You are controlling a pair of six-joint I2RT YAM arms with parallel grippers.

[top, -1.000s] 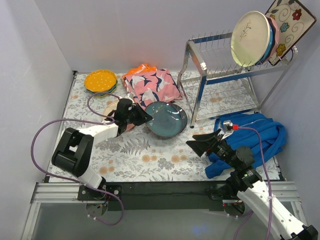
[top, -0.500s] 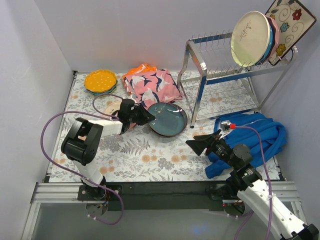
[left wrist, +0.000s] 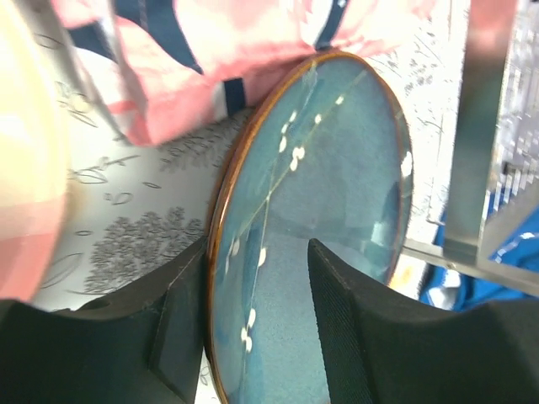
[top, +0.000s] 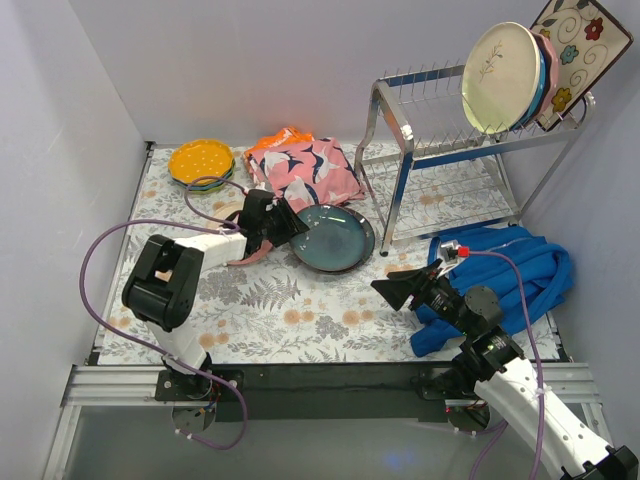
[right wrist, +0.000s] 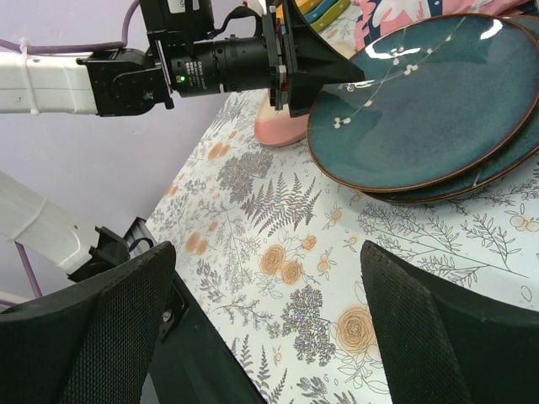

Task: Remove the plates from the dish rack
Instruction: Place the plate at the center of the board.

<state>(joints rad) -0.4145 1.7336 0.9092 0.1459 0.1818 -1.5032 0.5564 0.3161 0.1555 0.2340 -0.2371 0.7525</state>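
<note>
Plate, teal (top: 335, 238): near flat, face up | left claw (top: 298, 226): parted astride rim | right claw (top: 385, 283): spread, empty

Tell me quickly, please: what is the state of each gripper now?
Left gripper: open, straddling the rim of the teal plate, not clamped.
Right gripper: open wide, holding nothing.

No word, brand mark or number can be read in any of the three views. The only candidate is a small white sticker (right wrist: 179, 6) on the black wrist housing of the left arm (right wrist: 50, 71), seen from the right wrist camera, and its marks are too small and blurred to make out.
</note>
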